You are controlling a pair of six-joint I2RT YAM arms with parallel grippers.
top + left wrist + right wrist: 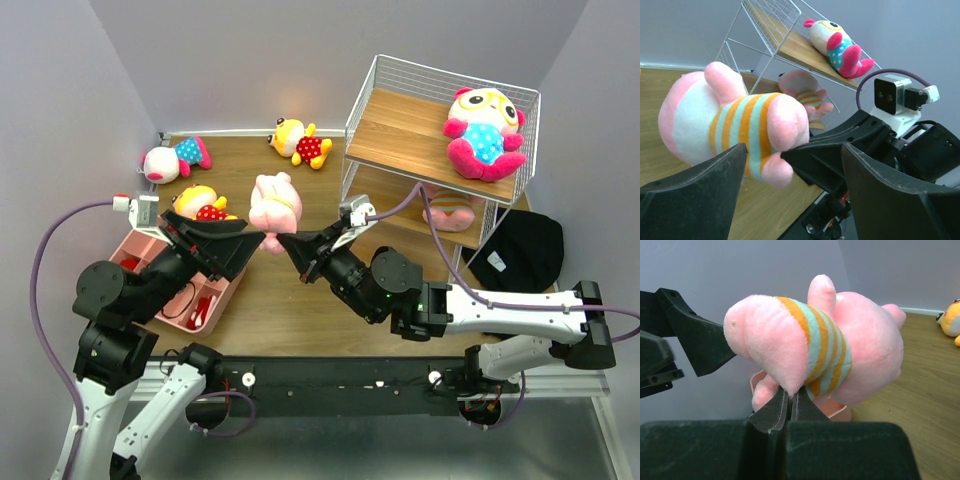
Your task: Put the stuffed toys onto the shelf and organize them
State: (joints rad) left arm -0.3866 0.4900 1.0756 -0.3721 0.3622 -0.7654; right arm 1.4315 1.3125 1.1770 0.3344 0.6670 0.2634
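Observation:
My right gripper (pixel 284 246) (pixel 790 394) is shut on a limb of a pink striped pig (pixel 275 203) (pixel 840 350) and holds it above the table. My left gripper (pixel 252 243) (pixel 792 165) is open right beside it, its jaws just short of the pig's foot (pixel 774 172) and the right fingertips (pixel 825 155). The shelf (pixel 400 120) (pixel 790 42) stands at the back right. A white-faced toy (pixel 485 132) (pixel 837 47) lies on its top board. A second pig (pixel 450 210) (pixel 807 92) lies on the middle board.
On the table lie a white-faced toy (pixel 172 160), a yellow toy (pixel 300 143) at the back, and another yellow toy (pixel 200 205) by the pink divided tray (pixel 150 262). A black object (pixel 520 250) lies right of the shelf.

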